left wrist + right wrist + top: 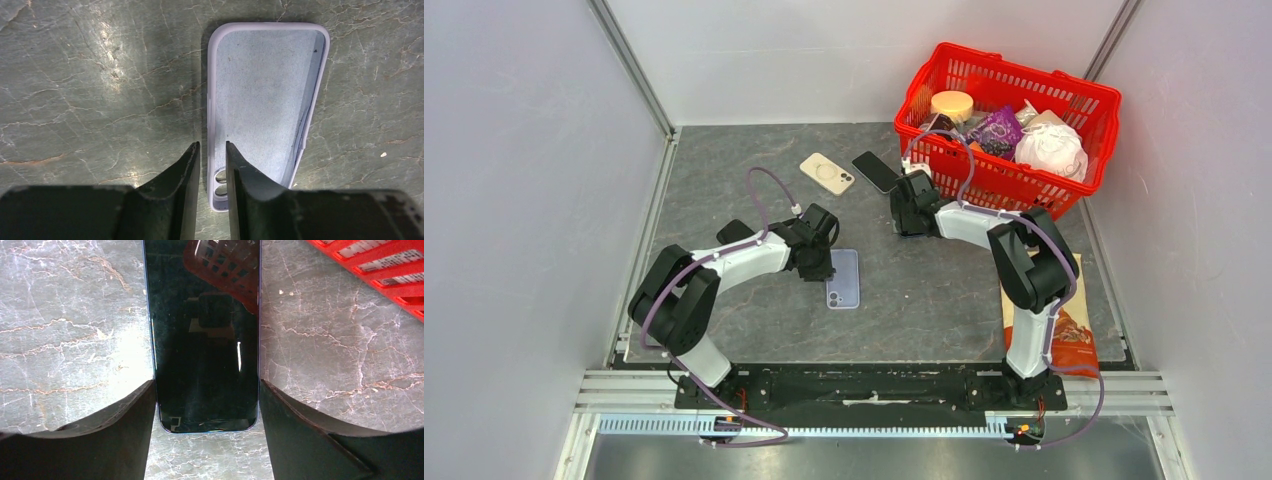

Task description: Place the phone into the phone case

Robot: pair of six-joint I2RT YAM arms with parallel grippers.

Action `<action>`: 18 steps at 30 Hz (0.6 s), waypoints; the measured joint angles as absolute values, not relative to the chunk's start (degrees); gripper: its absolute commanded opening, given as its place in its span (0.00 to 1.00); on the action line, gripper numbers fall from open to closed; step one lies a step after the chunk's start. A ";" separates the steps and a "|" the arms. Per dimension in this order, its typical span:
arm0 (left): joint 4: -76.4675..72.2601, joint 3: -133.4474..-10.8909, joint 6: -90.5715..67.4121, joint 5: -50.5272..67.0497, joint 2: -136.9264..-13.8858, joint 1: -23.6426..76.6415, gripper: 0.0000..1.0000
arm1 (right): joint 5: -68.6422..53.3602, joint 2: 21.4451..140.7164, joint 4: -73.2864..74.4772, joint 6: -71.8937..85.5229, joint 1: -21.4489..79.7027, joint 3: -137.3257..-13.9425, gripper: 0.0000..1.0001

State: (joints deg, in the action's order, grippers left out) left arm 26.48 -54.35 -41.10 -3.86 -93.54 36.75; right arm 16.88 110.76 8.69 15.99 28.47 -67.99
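- Left end effector (212, 145): lowered close to the worktop (924, 300), its fingers (190, 170) drawn to a narrow gap. The left side wall of the phone case runs up through that gap. Whether the pads bite on the wall cannot be told.
- Phone case (265, 100): lilac, lying flat with its hollow side up. Its camera cut-out end sits under the left end effector's right finger. The rest stretches ahead of the fingertips and a little to their right.
- Cream slab (827, 173): has a white ring on its upper face. It lies well ahead of the left end effector, between the two end effectors but beyond both. Phone or case cannot be told.
- Phone (205, 330): dark glass face up, flat on the worktop. Its near end is between the right end effector's fingers and the rest runs straight ahead of them.
- Right end effector (206, 382): fingers spread to the phone's width and flush against both long edges, pinching its near end.
- Red basket (1014, 185): just to the right of and beyond the right end effector. It holds a cream-lidded jar (952, 103), a purple packet (997, 130) and a white bag (1051, 150).
- Orange snack bag (1074, 330): flat on the worktop, well behind the right end effector, beside that arm's base.
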 measured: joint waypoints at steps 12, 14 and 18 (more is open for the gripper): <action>26.65 -54.35 -41.41 -5.56 -88.23 36.75 0.43 | 10.31 105.75 12.05 22.79 28.51 -63.72 0.46; 26.41 -54.39 -41.80 -5.45 -87.68 36.77 0.44 | 8.51 103.61 12.62 24.67 28.67 -61.54 0.45; 25.52 -55.64 -42.85 -4.12 -88.42 36.77 0.46 | 5.69 99.33 14.55 28.38 29.50 -57.34 0.44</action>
State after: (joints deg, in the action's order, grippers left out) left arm 25.52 -55.64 -42.85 -4.12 -88.42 36.77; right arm 5.69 99.33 14.55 28.38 29.50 -57.34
